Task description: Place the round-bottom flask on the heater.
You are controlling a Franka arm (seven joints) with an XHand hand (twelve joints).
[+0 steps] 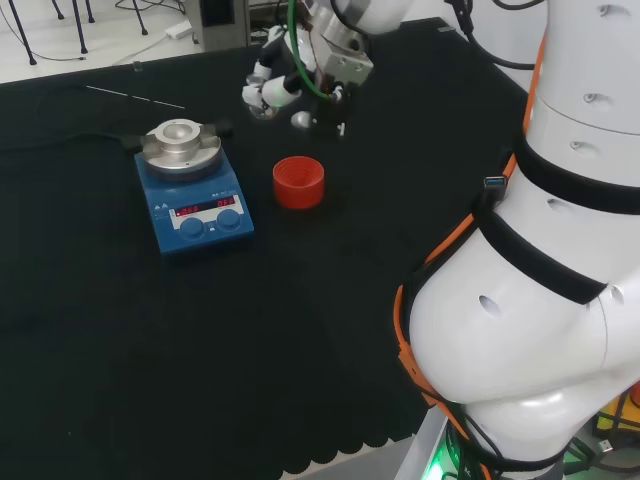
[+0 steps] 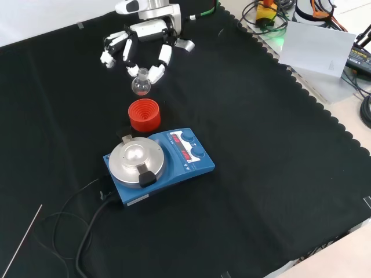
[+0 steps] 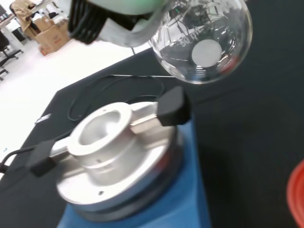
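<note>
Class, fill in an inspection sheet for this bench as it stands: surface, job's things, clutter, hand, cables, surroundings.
Surface: black cloth, scalloped edge.
Job's things: clear flask held above the cloth, beyond the red stand in the front view; blue heater with an empty metal bowl on top.
Clutter: thin rod lying on the cloth.
Hand: hand, fingers curled round the flask's neck.
Cables: black heater cord looping over the cloth.
Surroundings: grey sheet and cables off the bench.

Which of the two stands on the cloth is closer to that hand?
The red ribbed ring: it sits just below the hand holding the flask; the blue heater lies beyond it.
</note>
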